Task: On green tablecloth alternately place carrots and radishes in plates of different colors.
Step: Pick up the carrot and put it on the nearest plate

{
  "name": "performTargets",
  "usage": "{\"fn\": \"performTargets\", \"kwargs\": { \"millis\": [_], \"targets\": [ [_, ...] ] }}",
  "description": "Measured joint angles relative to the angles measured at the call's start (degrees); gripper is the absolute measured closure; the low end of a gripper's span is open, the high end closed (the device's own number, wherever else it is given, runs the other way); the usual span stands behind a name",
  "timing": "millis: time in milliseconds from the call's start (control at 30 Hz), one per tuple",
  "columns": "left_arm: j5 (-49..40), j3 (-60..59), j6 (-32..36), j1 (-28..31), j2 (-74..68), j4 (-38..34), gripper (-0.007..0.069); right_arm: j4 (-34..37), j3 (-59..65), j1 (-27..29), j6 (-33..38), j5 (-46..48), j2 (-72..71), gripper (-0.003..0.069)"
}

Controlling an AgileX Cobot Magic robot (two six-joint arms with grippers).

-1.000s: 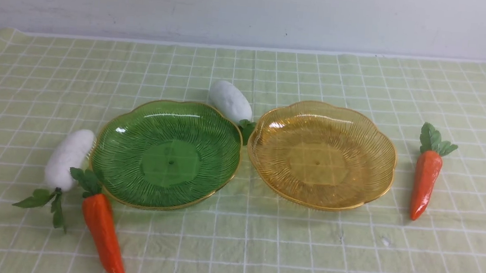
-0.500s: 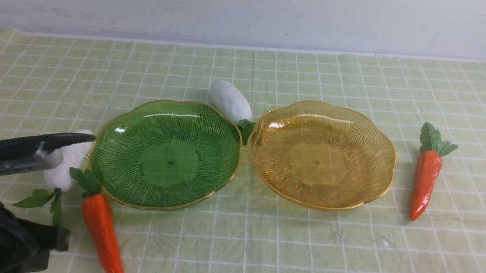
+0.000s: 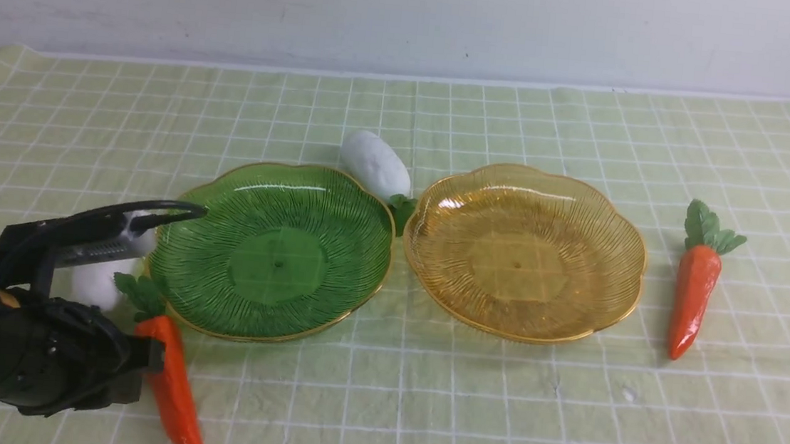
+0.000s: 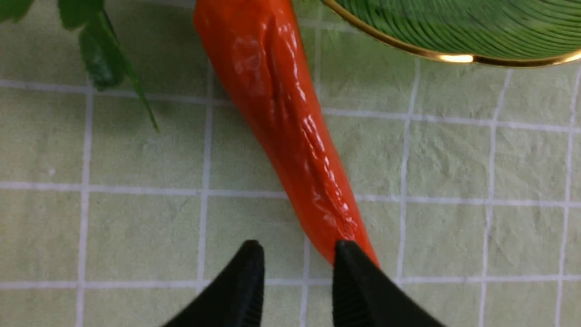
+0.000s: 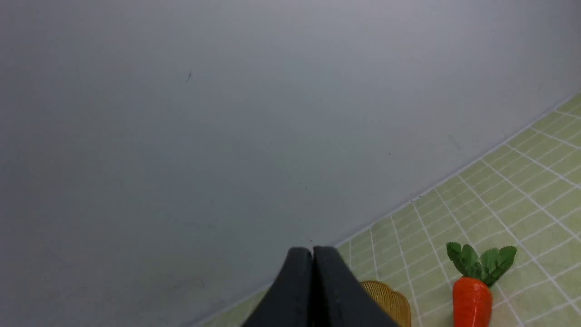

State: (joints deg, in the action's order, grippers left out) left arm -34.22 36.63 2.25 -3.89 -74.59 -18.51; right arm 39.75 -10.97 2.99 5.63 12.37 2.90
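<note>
On the green tablecloth (image 3: 421,410) a dark green plate (image 3: 271,250) and an amber plate (image 3: 525,251) lie side by side, both empty. One white radish (image 3: 375,163) lies behind the gap between them. Another radish (image 3: 95,283) is left of the green plate, half hidden by my left arm (image 3: 33,355). An orange carrot (image 3: 174,392) lies in front of it, and a second carrot (image 3: 692,298) right of the amber plate. My left gripper (image 4: 297,254) hovers open over the carrot's (image 4: 281,122) pointed end, holding nothing. My right gripper (image 5: 313,254) is shut, raised, facing the wall.
A pale wall (image 3: 413,16) rises behind the cloth's far edge. Radish leaves (image 4: 100,54) and the green plate's gold rim (image 4: 454,56) lie close to the left carrot. The right carrot (image 5: 472,299) and the amber plate's edge (image 5: 386,299) show below the right gripper.
My left arm has come in from the lower left and moved right, over the left radish and carrot. Its jaws have parted. Nothing on the cloth has moved.
</note>
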Motion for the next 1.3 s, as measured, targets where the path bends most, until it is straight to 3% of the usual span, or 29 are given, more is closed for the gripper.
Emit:
{"fn": "performTargets", "kwargs": {
  "millis": [300, 433, 500, 633, 667, 700, 767, 933, 1100, 1300],
  "targets": [
    [4.61, 0.06, 1.28, -0.12, -7.79, -5.32, 0.0132, -15.51, -24.1, 0.0, 5.25, 32.71, 23.75, 0.0673],
    [8.08, 0.06, 5.26, -0.12, -9.62, -10.14, 0.0095, -16.49, -28.29, 0.0, 8.17, 40.04, 32.86, 0.0673],
    [9.59, 0.06, 6.95, -0.12, -11.1, -11.87, 0.0097, -16.49, -28.6, 0.0, 10.31, 41.0, 36.97, 0.0673],
    [10.62, 0.07, 8.16, -0.12, -14.33, -12.48, 0.0176, -16.37, -28.64, 0.0, 12.93, 41.29, 42.06, 0.0673],
    [10.29, 0.07, 8.29, -0.12, -15.02, -12.25, 0.0214, -16.29, -28.71, 0.0, 13.29, 41.31, 42.87, 0.0673],
    [9.67, 0.34, 8.55, -0.12, -15.59, -11.45, 0.0315, -16.29, -29.19, 0.0, 13.46, 41.69, 44.74, 0.0673],
    [8.53, 0.6, 8.66, -0.12, -15.72, -10.61, 0.0424, -16.45, -30.72, 0.0, 13.22, 42.73, 47.31, 0.0673],
    [2.32, 0.6, 8.8, -0.12, -12.87, -8.78, 0.0419, -19.83, -36.39, 0.0, 9.03, 45.23, 53.34, 0.0673],
    [-3.99, 1.34, 7.23, -0.12, -2.28, -7.58, 0.0419, -31.96, -44.16, 0.0, -2.39, 45.29, 62.65, 0.0673],
    [-8.13, 10.09, 5.75, -0.19, 3.08, -7.09, 0.0419, -37.43, -50.7, 0.02, -7.65, 42.61, 74.99, 0.0636]
  ]
}}
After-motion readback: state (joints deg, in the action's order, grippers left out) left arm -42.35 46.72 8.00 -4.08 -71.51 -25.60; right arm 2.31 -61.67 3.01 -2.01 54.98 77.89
